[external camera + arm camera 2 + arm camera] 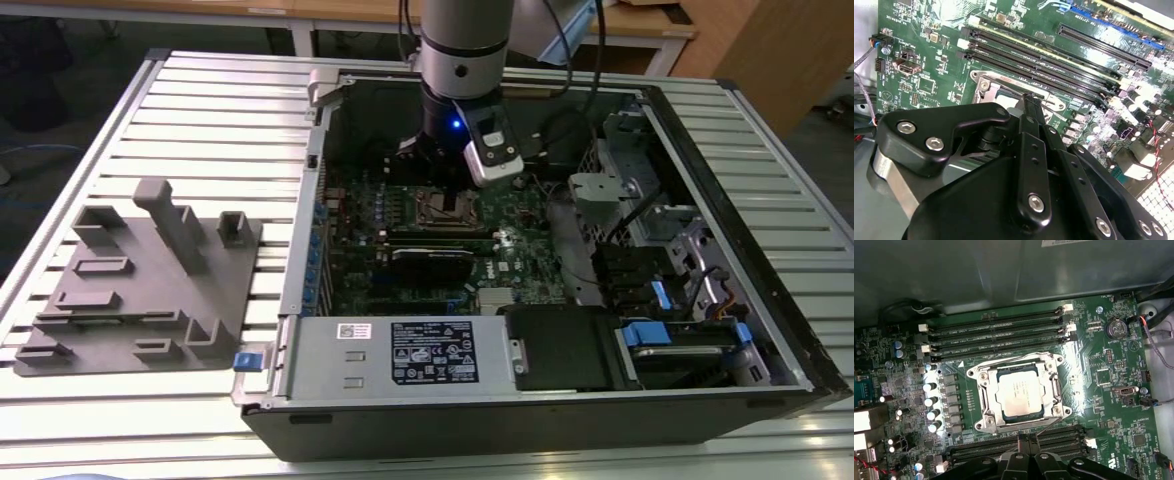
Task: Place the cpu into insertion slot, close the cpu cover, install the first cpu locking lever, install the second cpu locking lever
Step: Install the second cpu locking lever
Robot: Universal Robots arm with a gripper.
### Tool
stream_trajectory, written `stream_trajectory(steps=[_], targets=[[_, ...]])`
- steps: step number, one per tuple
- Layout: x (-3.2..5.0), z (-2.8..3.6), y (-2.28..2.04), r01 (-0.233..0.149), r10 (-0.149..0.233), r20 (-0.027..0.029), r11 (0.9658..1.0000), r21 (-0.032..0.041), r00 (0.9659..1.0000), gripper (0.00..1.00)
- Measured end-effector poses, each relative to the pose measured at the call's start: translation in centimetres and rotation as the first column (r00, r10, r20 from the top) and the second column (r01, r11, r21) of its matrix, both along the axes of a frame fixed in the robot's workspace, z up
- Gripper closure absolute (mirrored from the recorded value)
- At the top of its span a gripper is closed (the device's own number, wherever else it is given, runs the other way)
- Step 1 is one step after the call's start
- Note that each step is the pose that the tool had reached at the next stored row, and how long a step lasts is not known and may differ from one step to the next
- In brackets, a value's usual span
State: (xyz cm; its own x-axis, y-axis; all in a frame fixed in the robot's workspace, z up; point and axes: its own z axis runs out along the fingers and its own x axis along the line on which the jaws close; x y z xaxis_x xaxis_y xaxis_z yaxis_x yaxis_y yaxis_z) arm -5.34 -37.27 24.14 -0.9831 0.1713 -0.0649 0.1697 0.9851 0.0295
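The cpu (1019, 395), a silver-grey square, lies flat in the insertion slot (975, 374) on the green board. The cpu cover (985, 395) is down around it, so the chip shows through its window. My gripper (1024, 440) is shut, its tips just off the socket's edge by the memory slots, next to a thin wire lever (1048, 429) that angles out from the socket corner. Another wire lever (1014, 360) runs along the opposite edge. In the second wrist view my gripper (1029, 100) hides most of the socket (983, 85). In the exterior view the gripper (447, 185) hangs over the socket (447, 208).
The board sits deep in an open computer case (307, 300) with metal walls all round. Rows of black memory slots (999, 335) flank the socket, with capacitors (931, 400) on one side. Cables and drive bays (667, 260) fill the exterior view's right; a grey fixture (134, 290) lies outside on its left.
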Motion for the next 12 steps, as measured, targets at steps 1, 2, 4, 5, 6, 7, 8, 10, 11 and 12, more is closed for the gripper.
stream_trajectory(steps=[1,2,4,5,6,7,8,10,11,12], targets=[[-0.01,0.00,-0.05,0.000,0.000,0.0000,1.0000,0.0000,1.0000,0.89],[-0.02,0.00,-0.10,0.000,0.000,0.0000,1.0000,-0.0001,1.0000,0.89],[-0.05,-0.01,-0.18,0.000,0.000,0.0000,1.0000,-0.0002,1.0000,0.89],[-0.07,-0.01,-0.20,-0.001,0.001,0.0000,1.0000,-0.0003,1.0000,0.89],[-0.10,-0.01,-0.23,-0.001,0.001,0.0001,1.0000,-0.0003,1.0000,0.89],[-0.14,-0.01,-0.26,-0.001,0.001,0.0001,1.0000,-0.0003,1.0000,0.89],[-0.20,-0.02,-0.28,-0.001,0.001,0.0001,1.0000,-0.0003,1.0000,0.89],[-0.34,-0.02,-0.31,-0.001,0.001,0.0002,1.0000,-0.0003,1.0000,0.89],[-0.41,-0.02,-0.33,-0.001,0.001,0.0003,1.0000,-0.0003,1.0000,0.89],[-0.48,-0.03,-0.36,-0.001,0.001,0.0004,1.0000,-0.0003,1.0000,0.89]])
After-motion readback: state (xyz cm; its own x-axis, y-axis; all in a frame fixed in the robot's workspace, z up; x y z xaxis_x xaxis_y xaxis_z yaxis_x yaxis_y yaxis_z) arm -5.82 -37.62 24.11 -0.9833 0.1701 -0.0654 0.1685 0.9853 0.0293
